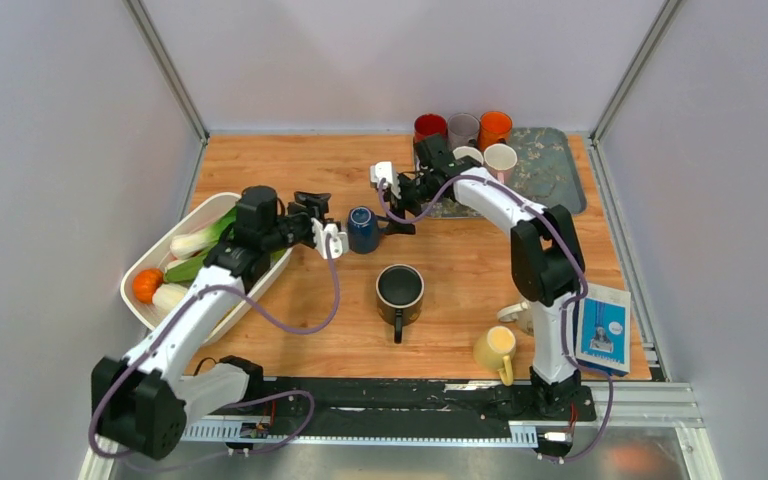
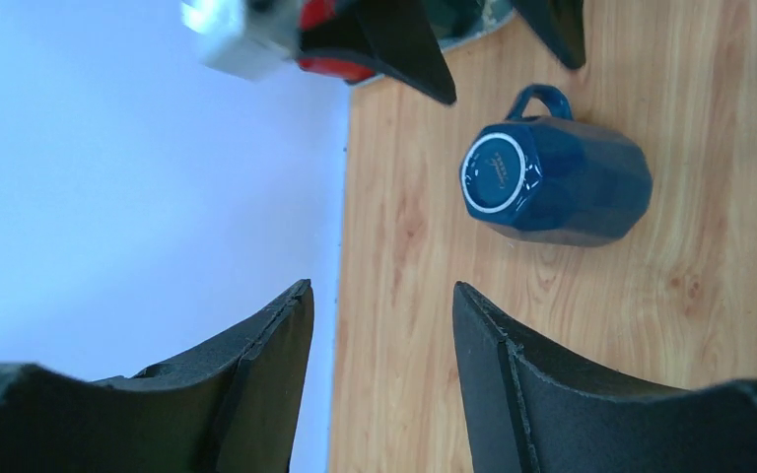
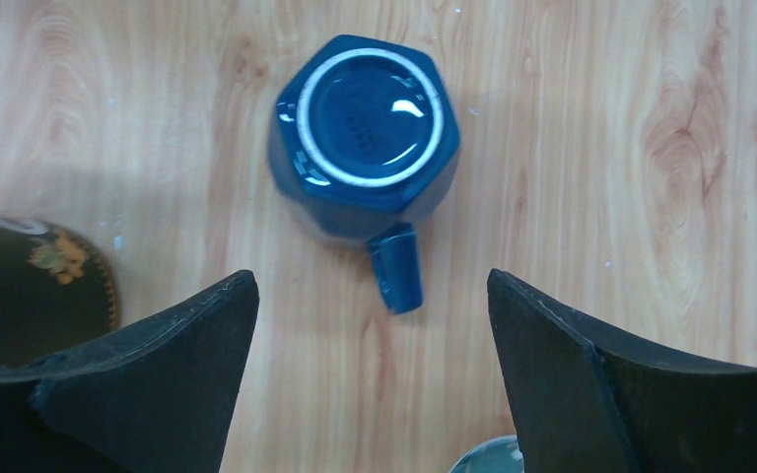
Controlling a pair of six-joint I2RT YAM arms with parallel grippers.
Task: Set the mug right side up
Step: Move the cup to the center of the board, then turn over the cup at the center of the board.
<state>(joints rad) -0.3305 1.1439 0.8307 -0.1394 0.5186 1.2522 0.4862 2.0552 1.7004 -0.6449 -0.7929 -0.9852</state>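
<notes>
A dark blue faceted mug (image 1: 363, 229) stands upside down on the wooden table, base up, its handle pointing right. In the left wrist view the mug (image 2: 555, 178) lies ahead of the open, empty left gripper (image 2: 382, 288), well apart from it. In the right wrist view the mug (image 3: 365, 128) is seen from above, its handle (image 3: 397, 268) reaching toward the gap of the open, empty right gripper (image 3: 373, 281). From above, the left gripper (image 1: 325, 222) is just left of the mug and the right gripper (image 1: 392, 197) is just behind and to its right.
A black mug (image 1: 400, 290) and a yellow mug (image 1: 495, 348) stand upright nearer the front. A dark tray (image 1: 545, 165) with several mugs sits at the back right. A white basket (image 1: 195, 215) of vegetables is at the left. A blue-and-white box (image 1: 602, 328) lies at the right.
</notes>
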